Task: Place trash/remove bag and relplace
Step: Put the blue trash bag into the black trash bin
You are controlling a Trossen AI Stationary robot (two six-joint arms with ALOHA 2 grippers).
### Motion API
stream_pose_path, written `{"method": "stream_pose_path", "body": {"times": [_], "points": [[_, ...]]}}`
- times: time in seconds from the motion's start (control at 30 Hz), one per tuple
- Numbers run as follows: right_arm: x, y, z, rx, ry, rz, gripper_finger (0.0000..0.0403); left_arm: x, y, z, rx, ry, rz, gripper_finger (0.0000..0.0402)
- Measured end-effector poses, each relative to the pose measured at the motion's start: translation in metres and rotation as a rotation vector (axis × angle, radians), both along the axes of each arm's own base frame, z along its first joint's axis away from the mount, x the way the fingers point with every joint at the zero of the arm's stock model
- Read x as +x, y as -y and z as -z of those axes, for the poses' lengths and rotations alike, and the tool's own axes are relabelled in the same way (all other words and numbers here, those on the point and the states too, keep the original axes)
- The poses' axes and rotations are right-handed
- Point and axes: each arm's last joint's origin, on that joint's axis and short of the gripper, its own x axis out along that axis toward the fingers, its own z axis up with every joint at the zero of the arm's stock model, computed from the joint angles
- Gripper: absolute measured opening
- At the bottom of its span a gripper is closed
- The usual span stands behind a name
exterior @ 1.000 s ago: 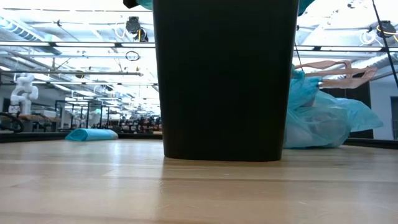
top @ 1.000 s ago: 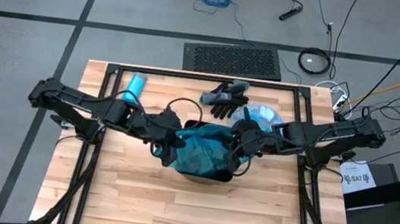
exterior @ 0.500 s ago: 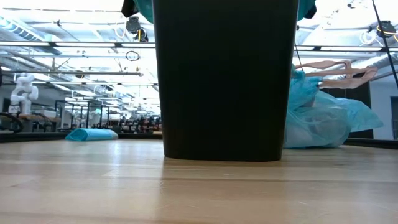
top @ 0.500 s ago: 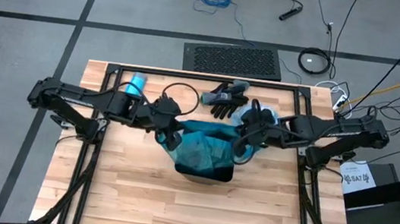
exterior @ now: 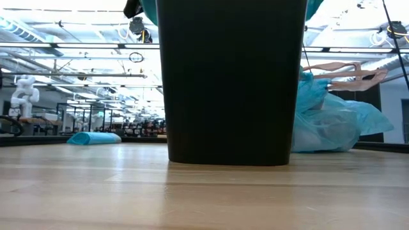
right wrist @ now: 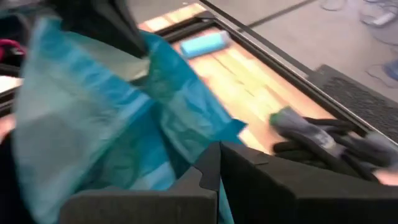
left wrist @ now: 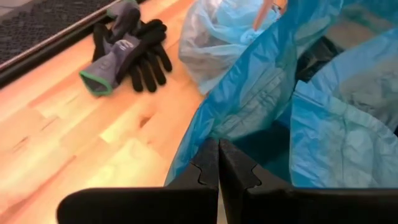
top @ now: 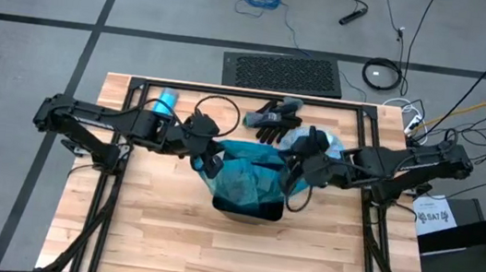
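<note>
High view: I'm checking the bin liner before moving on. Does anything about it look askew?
Yes. The blue bag is bunched and crumpled over the black bin rather than spread round its rim. The left gripper and the right gripper each pinch an edge, fingers shut.

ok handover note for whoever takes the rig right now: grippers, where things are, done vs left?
Left gripper: shut on the teal bag at the bin's left rim.
Right gripper: shut on the same bag at the right rim.
Black bin stands mid-table with the teal bag bunched over its mouth.
A filled bag lies behind the bin on the right, black gloves beside it, a bag roll at back left.
Done: old bag out, it seems. Left: seat the new bag over the rim, release.
</note>
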Motion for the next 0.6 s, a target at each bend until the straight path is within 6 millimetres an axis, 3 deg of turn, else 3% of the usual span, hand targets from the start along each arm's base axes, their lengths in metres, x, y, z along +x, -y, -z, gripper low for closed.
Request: {"method": "stream_pose_path", "body": {"times": [0.2,0.4,0.6], "points": [[-0.004,-0.009,0.004,0.075,-0.043,-0.055,0.0,0.0,0.002,0.0,0.0,-0.002,0.018,0.0002],[-0.015,0.004,0.014,0.102,-0.143,0.115,0.0,0.0,0.002,0.0,0.0,-0.004,0.019,0.0002],[-0.014,0.017,0.015,0.077,-0.166,0.153,0.0,-0.003,-0.001,0.002,0.079,-0.053,0.012,0.0002]]}}
